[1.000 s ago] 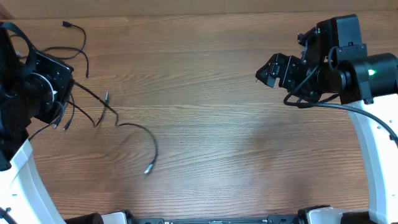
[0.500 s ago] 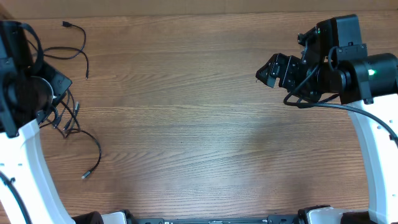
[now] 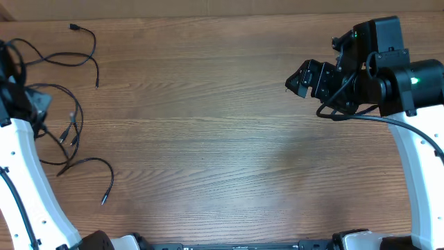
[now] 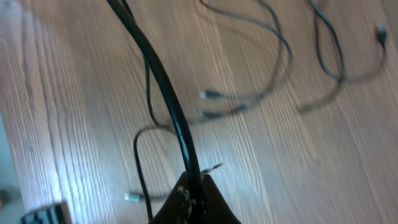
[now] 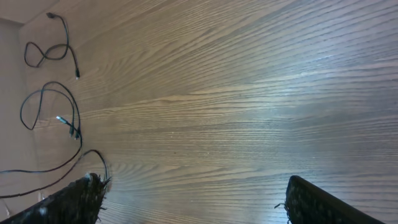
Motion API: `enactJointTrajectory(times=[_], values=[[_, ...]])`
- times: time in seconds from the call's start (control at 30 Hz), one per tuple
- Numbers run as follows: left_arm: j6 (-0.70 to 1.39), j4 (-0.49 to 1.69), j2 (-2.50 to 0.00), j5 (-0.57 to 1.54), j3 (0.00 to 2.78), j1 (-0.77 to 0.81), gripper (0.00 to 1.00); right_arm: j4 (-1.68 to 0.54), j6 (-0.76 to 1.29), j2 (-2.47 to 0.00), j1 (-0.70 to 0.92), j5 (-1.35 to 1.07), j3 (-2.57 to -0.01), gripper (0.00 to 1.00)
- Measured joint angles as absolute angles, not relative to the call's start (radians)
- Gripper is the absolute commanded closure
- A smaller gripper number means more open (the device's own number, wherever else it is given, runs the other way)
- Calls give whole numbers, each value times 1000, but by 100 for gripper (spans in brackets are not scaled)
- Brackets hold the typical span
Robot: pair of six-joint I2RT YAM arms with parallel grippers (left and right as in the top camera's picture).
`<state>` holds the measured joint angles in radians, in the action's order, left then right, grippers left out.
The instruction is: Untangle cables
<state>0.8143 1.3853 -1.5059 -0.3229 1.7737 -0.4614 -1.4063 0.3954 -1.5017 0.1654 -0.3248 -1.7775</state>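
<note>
Obs., overhead + both wrist views.

Left gripper (image 4: 194,196): closed tight, clamped on 1 black cord (image 4: 166,93). Cord running from fingertips up toward top-left of wrist view, nearer camera than strands lying on wood.

Cables (image 3: 71,118): bunched at far left edge of table (image 3: 222,160), right beside left arm (image 3: 21,173). Several thin loops overlapping; 2 or 3 small plugs (image 3: 67,136) close together mid-bundle. 1 longer strand (image 3: 94,161) curving out toward robot side, ending in a plug flat on wood.

1 more cable (image 3: 73,28) at back-left corner, plug end farthest back, looping down toward bundle. Cannot tell whether touching it.

Right gripper (image 3: 295,76): fingers spread wide, nothing between them, only bare wood below. Positioned at back right, well apart from all cables; from right wrist, cables seen only as small loops at far left of view.
</note>
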Motion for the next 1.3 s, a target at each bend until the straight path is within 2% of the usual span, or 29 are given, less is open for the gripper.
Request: enactJointTrajectory(times=[0.2, 0.6, 0.87, 1.03, 1.3], values=[[820, 1191, -1510, -360, 1645, -565, 94, -1406, 395, -1502, 165, -325, -1777, 8], [808, 850, -1512, -624, 1404, -646, 96, -1406, 395, -1502, 165, -325, -1777, 8], [628, 604, -1565, -672, 1320, -717, 96, -1399, 395, -1502, 165, -325, -1777, 9], [541, 551, -1648, -682, 1320, -748, 96, -1399, 395, -1502, 165, -325, -1777, 9], [462, 464, -1827, -686, 1317, -762, 67, -1376, 395, -1502, 165, -325, -1777, 9]])
